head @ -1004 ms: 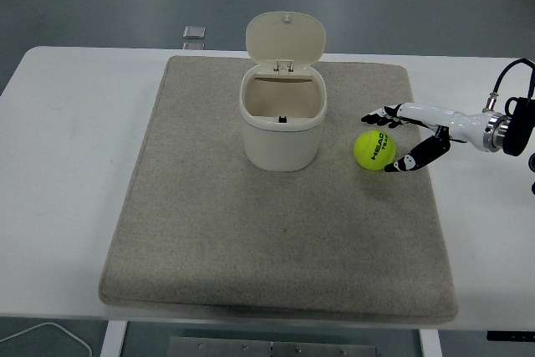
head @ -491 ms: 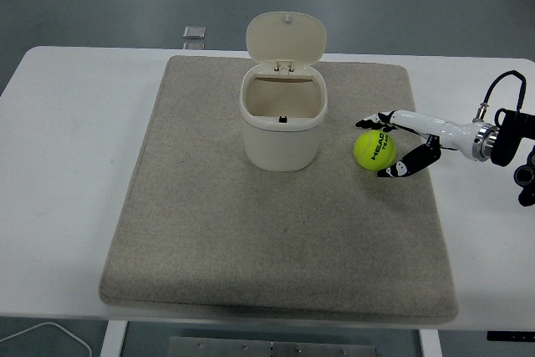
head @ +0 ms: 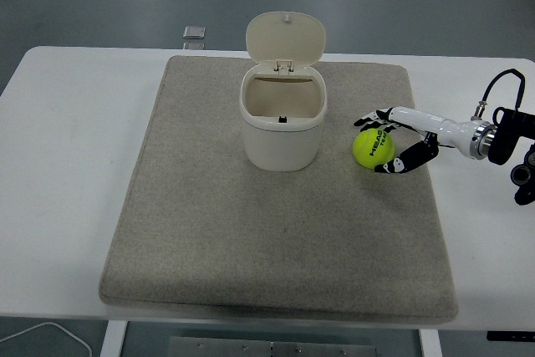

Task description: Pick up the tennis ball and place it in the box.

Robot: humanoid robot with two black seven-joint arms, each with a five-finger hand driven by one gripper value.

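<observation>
A yellow-green tennis ball [head: 374, 149] lies on the grey mat [head: 276, 232], just right of the box. The box [head: 282, 127] is a cream bin with its hinged lid [head: 285, 38] standing open at the back. My right hand [head: 369, 145] reaches in from the right edge and closes around the ball. Its fingers [head: 372, 119] lie over the ball's far side and its thumb [head: 393, 165] presses on the near right side. The ball rests on the mat. The left arm is out of view.
The mat covers most of the white table [head: 67, 165]. A small grey object [head: 195, 33] lies at the table's far edge. A cable [head: 497, 83] loops above my right wrist. A white cord [head: 50, 332] shows at the bottom left.
My right hand has moved slightly left at the ball, and its fingers and thumb have closed in around it. The ball has not moved.
</observation>
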